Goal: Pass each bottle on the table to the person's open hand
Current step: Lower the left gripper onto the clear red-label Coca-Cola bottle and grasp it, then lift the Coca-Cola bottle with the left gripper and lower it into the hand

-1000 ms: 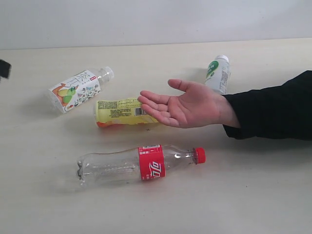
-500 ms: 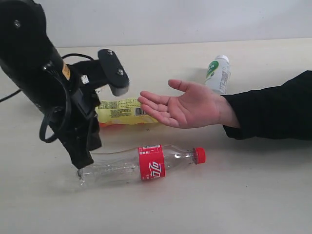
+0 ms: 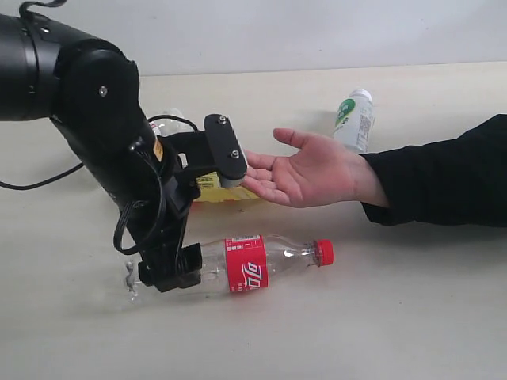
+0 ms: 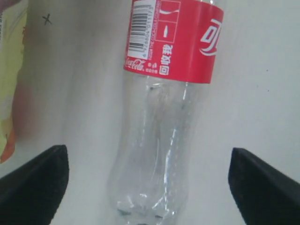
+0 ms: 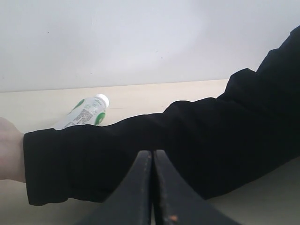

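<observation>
The clear bottle (image 3: 253, 265) with red label and red cap lies on the table (image 3: 412, 317) in front of the person's open hand (image 3: 309, 170). My left gripper (image 3: 207, 229) is open, with one finger on each side of that bottle's base end (image 4: 159, 140) and a gap on both sides (image 4: 147, 152). The yellow-labelled bottle (image 3: 210, 186) lies partly behind the arm. A clear bottle neck (image 3: 169, 119) peeks out behind the arm. The white-green bottle (image 3: 353, 119) lies beyond the hand. My right gripper (image 5: 153, 159) is shut and empty, facing the black sleeve (image 5: 187, 140).
The black sleeve (image 3: 444, 170) reaches in from the right and lies across the table. My left arm's bulky black body (image 3: 87, 103) and its cable fill the left. A pale wall (image 3: 317, 32) runs behind the table's far edge.
My left arm came in from the left, moved right and settled over the clear bottle's base end, and its jaws opened wide. The hand and bottles stayed put.
</observation>
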`<move>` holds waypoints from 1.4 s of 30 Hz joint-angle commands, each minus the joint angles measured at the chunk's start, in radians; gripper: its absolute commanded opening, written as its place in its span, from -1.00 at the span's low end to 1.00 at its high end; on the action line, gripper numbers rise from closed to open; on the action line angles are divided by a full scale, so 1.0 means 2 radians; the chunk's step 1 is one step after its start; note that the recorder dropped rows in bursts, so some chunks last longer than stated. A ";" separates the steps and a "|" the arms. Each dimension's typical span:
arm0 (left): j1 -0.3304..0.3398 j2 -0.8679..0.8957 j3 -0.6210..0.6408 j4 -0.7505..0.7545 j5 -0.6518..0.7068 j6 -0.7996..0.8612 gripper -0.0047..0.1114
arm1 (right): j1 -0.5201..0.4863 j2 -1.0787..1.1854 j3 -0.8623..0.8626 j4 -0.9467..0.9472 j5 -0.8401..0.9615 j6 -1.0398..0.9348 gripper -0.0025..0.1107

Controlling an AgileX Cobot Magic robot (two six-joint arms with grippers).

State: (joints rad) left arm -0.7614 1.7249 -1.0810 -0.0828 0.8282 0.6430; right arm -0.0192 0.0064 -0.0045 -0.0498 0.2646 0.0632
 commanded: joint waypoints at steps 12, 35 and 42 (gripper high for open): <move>-0.003 0.057 -0.002 -0.018 -0.044 0.015 0.59 | -0.002 -0.003 0.002 -0.001 -0.003 0.001 -0.95; -0.003 0.103 -0.002 -0.019 -0.037 0.015 -0.91 | -0.002 -0.003 0.002 -0.001 -0.005 0.001 -0.95; -0.004 0.101 -0.002 -0.019 0.055 0.017 -0.87 | -0.002 -0.003 0.002 -0.001 -0.005 0.001 -0.95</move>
State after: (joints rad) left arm -0.7614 1.9284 -1.0849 -0.1143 0.8420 0.6721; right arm -0.0192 0.0064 -0.0045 -0.0498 0.2646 0.0632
